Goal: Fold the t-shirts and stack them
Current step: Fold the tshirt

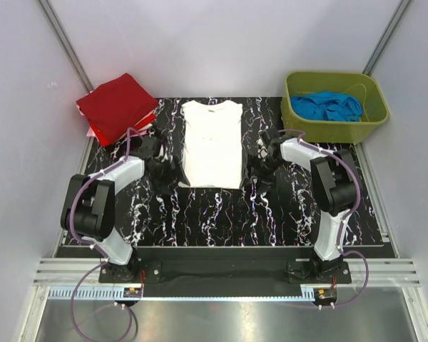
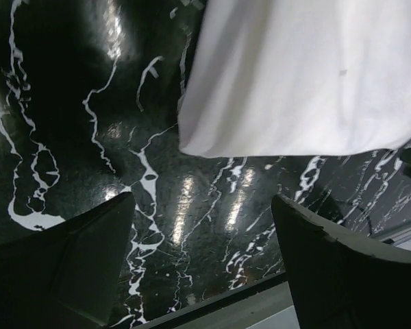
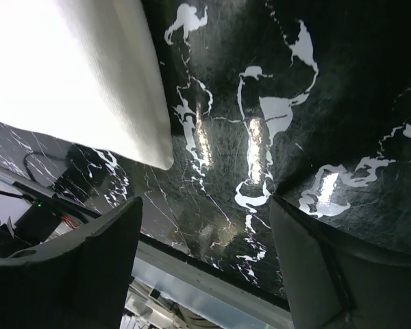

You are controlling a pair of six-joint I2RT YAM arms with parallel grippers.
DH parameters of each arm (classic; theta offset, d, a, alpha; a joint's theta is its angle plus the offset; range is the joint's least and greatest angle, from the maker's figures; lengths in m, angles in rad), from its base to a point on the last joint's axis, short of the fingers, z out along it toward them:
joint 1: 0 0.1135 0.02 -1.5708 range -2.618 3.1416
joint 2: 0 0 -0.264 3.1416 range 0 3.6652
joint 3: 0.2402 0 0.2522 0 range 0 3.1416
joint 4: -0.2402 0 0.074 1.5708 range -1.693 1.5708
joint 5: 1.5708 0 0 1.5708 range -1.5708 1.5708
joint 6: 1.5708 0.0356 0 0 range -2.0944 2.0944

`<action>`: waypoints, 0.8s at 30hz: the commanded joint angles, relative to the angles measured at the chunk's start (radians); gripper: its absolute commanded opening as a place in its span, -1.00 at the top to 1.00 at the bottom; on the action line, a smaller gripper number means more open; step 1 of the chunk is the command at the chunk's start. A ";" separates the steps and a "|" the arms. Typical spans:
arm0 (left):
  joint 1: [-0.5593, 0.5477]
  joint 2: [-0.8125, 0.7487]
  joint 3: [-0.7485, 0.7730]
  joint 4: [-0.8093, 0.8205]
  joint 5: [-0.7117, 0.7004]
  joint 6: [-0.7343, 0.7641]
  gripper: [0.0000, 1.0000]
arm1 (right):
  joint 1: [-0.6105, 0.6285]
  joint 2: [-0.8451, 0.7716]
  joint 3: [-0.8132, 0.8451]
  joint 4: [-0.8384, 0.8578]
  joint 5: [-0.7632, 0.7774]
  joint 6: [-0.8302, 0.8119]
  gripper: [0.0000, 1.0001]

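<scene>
White t-shirt (image 1: 212, 142) lies flat, sleeves folded in; red folded t-shirts (image 1: 119, 107) stacked far-left.

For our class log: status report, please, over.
Left gripper open, right gripper open, both empty. White cloth t-shirt flat between them, sides folded in. Nothing blocking.

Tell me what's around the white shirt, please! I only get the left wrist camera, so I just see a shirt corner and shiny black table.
Observer: A pile of folded red t-shirts sits at the table's far left corner.
Operator: Ooh! Anything on the other side?
Observer: Yes, a green bin at the far right, with blue cloth inside.
Operator: Where's the other arm?
Observer: The right end effector is beside the white t-shirt, at its right edge, open and holding nothing.
</scene>
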State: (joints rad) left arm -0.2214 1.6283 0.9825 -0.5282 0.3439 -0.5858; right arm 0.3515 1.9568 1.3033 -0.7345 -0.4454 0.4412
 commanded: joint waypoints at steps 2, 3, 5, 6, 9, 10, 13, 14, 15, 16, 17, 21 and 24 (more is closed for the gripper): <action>-0.001 -0.053 -0.062 0.172 0.003 -0.039 -0.67 | -0.003 -0.085 -0.044 0.110 -0.027 -0.007 -0.64; -0.001 -0.053 -0.074 0.180 -0.002 -0.040 -0.66 | -0.003 -0.084 -0.048 0.125 -0.029 -0.004 -0.64; -0.001 -0.050 -0.080 0.191 -0.016 -0.043 -0.63 | -0.003 -0.061 -0.042 0.133 -0.032 -0.004 -0.62; -0.001 -0.044 -0.084 0.198 -0.019 -0.043 -0.61 | -0.002 -0.052 -0.038 0.136 -0.036 -0.001 -0.61; -0.001 -0.022 -0.088 0.212 -0.028 -0.045 -0.54 | -0.002 -0.018 -0.022 0.152 -0.041 0.007 -0.53; -0.001 -0.016 -0.091 0.217 -0.032 -0.045 -0.50 | 0.000 -0.001 -0.018 0.156 -0.044 0.010 -0.50; -0.001 0.002 -0.103 0.241 -0.036 -0.048 -0.38 | 0.010 0.034 0.007 0.161 -0.052 0.011 -0.31; -0.001 0.011 -0.105 0.246 -0.036 -0.049 -0.35 | 0.012 0.039 0.022 0.153 -0.041 0.010 -0.28; -0.001 0.016 -0.108 0.253 -0.036 -0.049 -0.33 | 0.015 0.048 0.028 0.155 -0.039 0.008 -0.21; -0.001 0.022 -0.108 0.258 -0.036 -0.049 -0.30 | 0.017 0.053 0.034 0.152 -0.039 0.010 -0.17; -0.001 0.033 -0.110 0.263 -0.034 -0.051 -0.26 | 0.020 0.056 0.048 0.149 -0.039 0.008 -0.13; -0.001 0.047 -0.111 0.283 -0.026 -0.055 -0.13 | 0.033 0.076 0.074 0.132 -0.029 -0.001 0.11; -0.003 0.050 -0.117 0.298 -0.023 -0.060 -0.03 | 0.043 0.080 0.085 0.127 -0.021 -0.005 0.20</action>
State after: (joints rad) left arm -0.2218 1.6608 0.8791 -0.2852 0.3321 -0.6479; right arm 0.3752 2.0323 1.3449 -0.6041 -0.4831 0.4492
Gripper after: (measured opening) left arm 0.529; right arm 0.414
